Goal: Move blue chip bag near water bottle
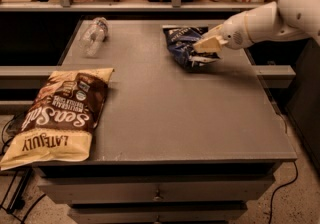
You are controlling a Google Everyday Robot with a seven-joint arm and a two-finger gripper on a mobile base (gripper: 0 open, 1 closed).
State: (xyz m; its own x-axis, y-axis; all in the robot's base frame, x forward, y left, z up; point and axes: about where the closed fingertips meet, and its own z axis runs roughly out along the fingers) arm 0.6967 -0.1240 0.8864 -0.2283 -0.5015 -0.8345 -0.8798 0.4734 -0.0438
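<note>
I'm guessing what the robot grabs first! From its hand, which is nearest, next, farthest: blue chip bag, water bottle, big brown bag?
The hand is at the back right of the table.
1. Blue chip bag: right at the hand, back right.
2. Water bottle: back left corner.
3. Big brown bag: front left, hanging over the edge.

My arm [265, 20] is smooth, white and rounded, a dotted grey patch by its wrist; my cream pincer [206, 44] hangs over the far right of the bench [165, 118]
</note>
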